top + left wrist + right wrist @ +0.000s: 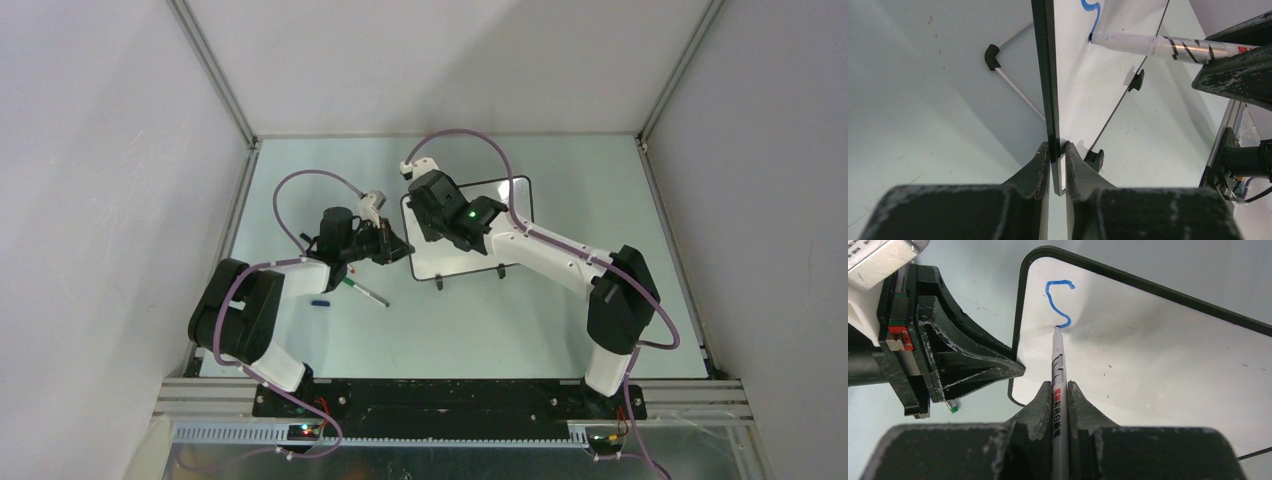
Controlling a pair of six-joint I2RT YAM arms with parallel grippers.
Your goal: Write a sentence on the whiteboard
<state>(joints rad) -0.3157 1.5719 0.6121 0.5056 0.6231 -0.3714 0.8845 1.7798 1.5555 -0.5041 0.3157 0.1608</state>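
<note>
The whiteboard stands tilted on the table, its black frame and white face filling the right wrist view. My left gripper is shut on the board's left edge, one finger on each side of the frame. My right gripper is shut on a white marker whose tip touches the board near its upper left corner. The sentence is a single blue S-like curve that ends at the tip.
A thin pen with a green end and a small blue cap lie on the table below the left gripper. The board's black feet rest on the table. Grey walls enclose the table.
</note>
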